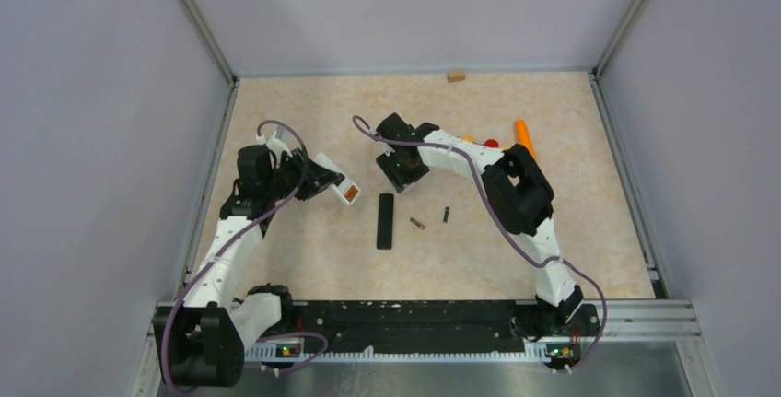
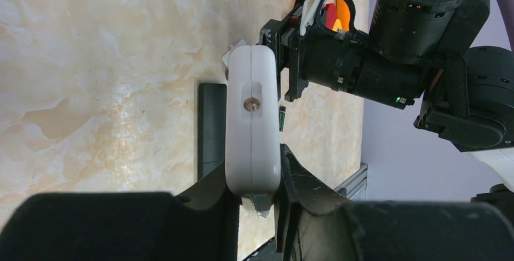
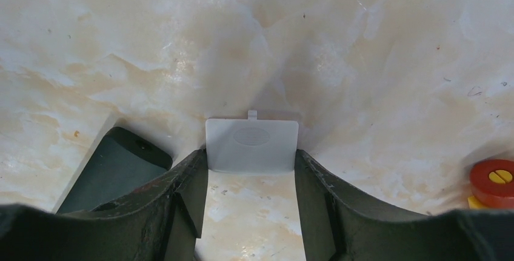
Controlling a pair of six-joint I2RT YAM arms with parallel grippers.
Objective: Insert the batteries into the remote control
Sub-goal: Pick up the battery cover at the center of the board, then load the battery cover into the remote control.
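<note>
left gripper [image 1: 329, 181] is closed tight on the white remote [image 2: 251, 131]. its fingers [image 2: 212, 197] press on the two broad faces near one end. in the left wrist view the remote shows a narrow white side w/ a small metal screw in the middle. in the top view its free end shows an orange-red patch. the remote is over the left part of the table [image 1: 304, 259], just left of the far end of the slim black bar [image 1: 385, 220], and not touching it. the bar lies flat, its long side pointing toward the arm bases.

right gripper [image 3: 250, 165] is low over the table, just behind the bar's far end. a thin white cover [image 3: 251, 143] w/ a small tab on its far edge and an oval mark sits between the fingers. both its side edges look to touch the finger pads [image 3: 194, 176], so the cover is pinched btw them. whether its lower edge rests on the table, i cannot tell.

the two batteries lie on the table, right of the black bar. the gold battery [image 1: 417, 224] lies slanted, near the bar's middle. the dark battery [image 1: 447, 215] is a bit further right, apart from the gold one. both are well apart from the remote.

behind the right arm are an orange carrot-shaped cone [image 1: 524, 134] and a red disc [image 3: 494, 179] w/ a yellow slot. a small wooden block [image 1: 456, 75] is at the far wall.
</note>
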